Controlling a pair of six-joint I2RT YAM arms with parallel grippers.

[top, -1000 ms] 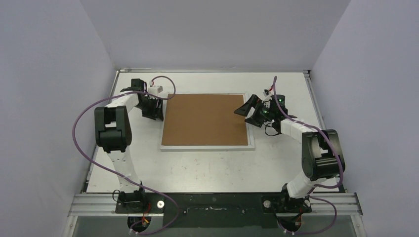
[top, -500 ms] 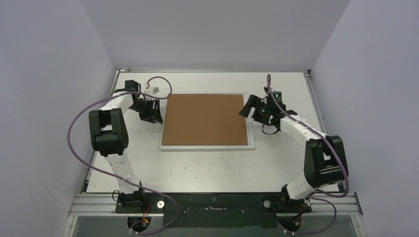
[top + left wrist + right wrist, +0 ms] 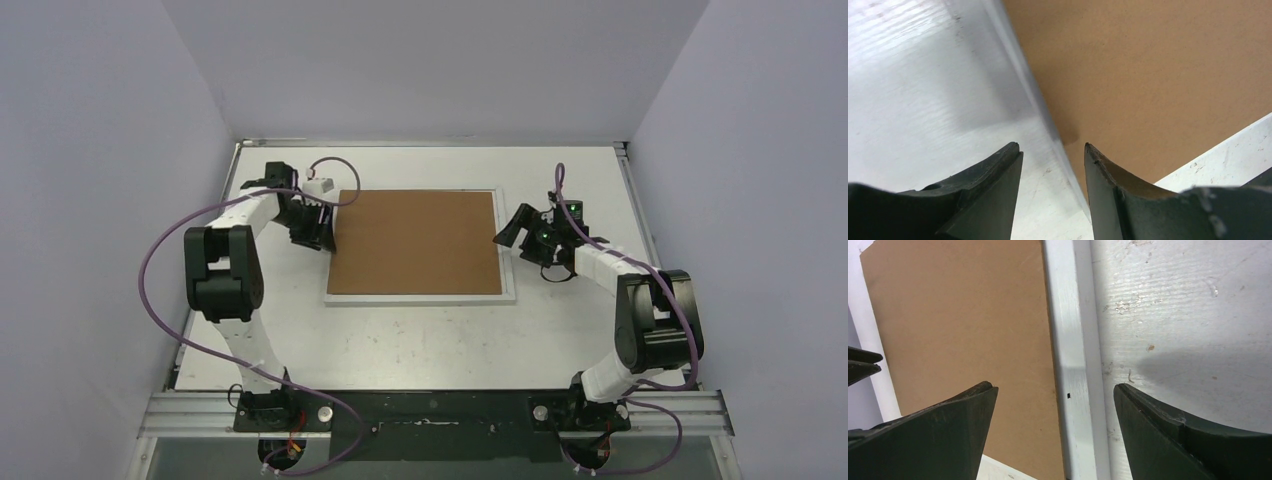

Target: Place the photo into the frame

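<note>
**Brown board (image 3: 415,240) up, frame (image 3: 420,298) flat on table (image 3: 420,350)**

Frame lies back side up at mid-table. Left gripper (image 3: 1052,150) stands at its left edge, jaws part-open, edge running between the fingertips (image 3: 1008,162), nothing clamped. Right gripper (image 3: 1055,387) stands at the right edge, jaws spread wide astride that edge, released.
</note>
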